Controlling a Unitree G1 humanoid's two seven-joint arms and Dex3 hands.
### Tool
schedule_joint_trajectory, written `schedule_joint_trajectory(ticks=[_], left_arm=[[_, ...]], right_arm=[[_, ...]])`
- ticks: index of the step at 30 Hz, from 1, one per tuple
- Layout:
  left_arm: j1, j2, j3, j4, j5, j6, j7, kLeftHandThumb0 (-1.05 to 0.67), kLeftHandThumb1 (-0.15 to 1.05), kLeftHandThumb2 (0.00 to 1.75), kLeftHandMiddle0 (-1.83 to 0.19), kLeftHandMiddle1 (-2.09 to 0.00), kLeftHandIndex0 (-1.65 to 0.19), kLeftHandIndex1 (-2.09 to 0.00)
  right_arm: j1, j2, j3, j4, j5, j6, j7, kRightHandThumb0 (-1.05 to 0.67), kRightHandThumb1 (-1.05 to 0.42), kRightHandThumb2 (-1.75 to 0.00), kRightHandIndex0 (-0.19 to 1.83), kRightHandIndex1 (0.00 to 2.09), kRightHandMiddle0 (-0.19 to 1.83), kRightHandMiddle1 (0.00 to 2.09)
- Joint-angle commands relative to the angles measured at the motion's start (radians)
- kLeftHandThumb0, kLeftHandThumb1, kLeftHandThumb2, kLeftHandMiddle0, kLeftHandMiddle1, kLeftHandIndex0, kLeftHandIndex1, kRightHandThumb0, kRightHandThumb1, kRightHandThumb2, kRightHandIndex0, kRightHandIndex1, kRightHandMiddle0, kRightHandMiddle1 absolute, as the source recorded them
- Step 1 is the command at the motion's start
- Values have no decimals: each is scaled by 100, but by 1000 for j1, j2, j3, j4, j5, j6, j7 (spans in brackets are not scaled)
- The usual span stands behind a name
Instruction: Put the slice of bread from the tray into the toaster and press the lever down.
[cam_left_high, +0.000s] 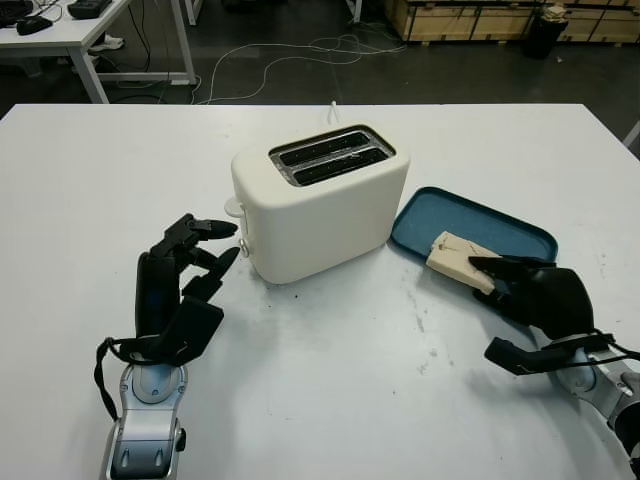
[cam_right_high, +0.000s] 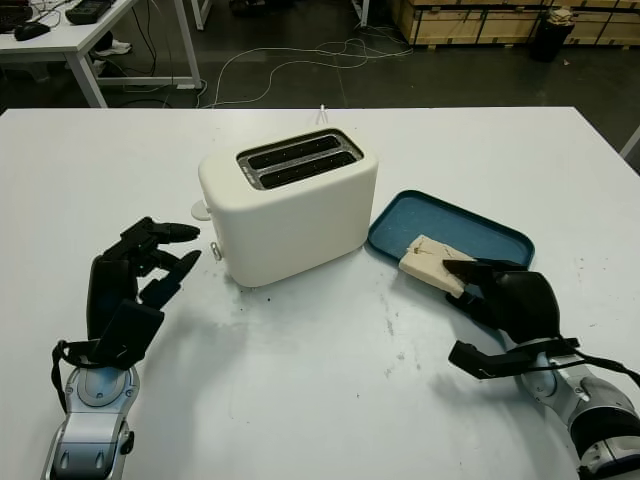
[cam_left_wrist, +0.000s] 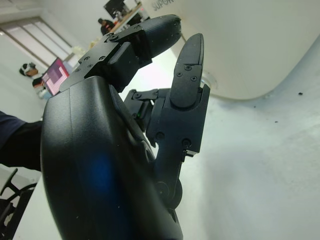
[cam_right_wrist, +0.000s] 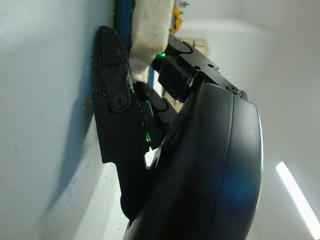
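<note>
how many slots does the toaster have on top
2. Both long slots run side by side across the top of the cream white toaster: one nearer the robot, one farther back. Both look empty.

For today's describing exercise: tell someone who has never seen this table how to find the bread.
Start at the white toaster in the middle of the table. Just to its right lies a blue tray. The bread is the pale slice at the tray's near edge, with the right hand closing on it.
</note>
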Motion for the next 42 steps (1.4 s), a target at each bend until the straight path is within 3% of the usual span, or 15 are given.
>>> schedule_joint_trajectory(ticks=[1, 9, 15, 18, 20, 28, 36, 38, 42], left_arm=[[-4, 8, -4, 6, 11, -2, 7, -36, 92, 9, -59, -147, -63, -86], [-3, 7, -8, 5, 12, 1, 6, -35, 92, 9, -59, -148, -64, -84], [-1, 8, -8, 9, 17, -4, 11, -35, 92, 9, -59, -149, -65, -84], [0, 7, -7, 7, 14, -1, 8, -35, 92, 9, -59, -150, -64, -84], [0, 6, -6, 4, 15, 2, 7, -35, 92, 9, -59, -150, -64, -84], [1, 7, -4, 5, 14, -1, 9, -34, 92, 8, -60, -148, -65, -84], [1, 9, -2, 9, 11, -5, 7, -34, 92, 9, -59, -147, -64, -84], [1, 10, -3, 7, 16, -1, 8, -35, 92, 9, -59, -147, -64, -84], [2, 6, -2, 1, 12, 14, 5, -34, 92, 9, -59, -148, -64, -84]], right_arm=[[0, -10, -11, -6, 26, -41, 12, -45, -92, -18, 104, 8, 99, 2], [-17, -44, -55, -56, 25, -67, -27, -48, -92, -32, 107, 11, 100, 1], [-40, -74, -62, -79, -2, -71, -73, -47, -92, -31, 109, 16, 103, 2], [-44, -84, -66, -90, 3, -65, -59, -46, -92, -32, 88, 55, 103, 1], [-45, -93, -67, -102, 4, -49, -42, -48, -92, -36, 82, 60, 102, 0], [-50, -104, -75, -115, -4, -55, -42, -49, -92, -35, 71, 28, 106, 1], [-62, -137, -56, -137, -19, -65, 51, -50, -92, -29, 89, 33, 107, 2], [-63, -143, -57, -144, -15, -70, 72, -49, -92, -26, 91, 44, 109, 2], [-64, -170, -69, -208, -1, -54, 165, -49, -92, -26, 78, 85, 111, 2]])
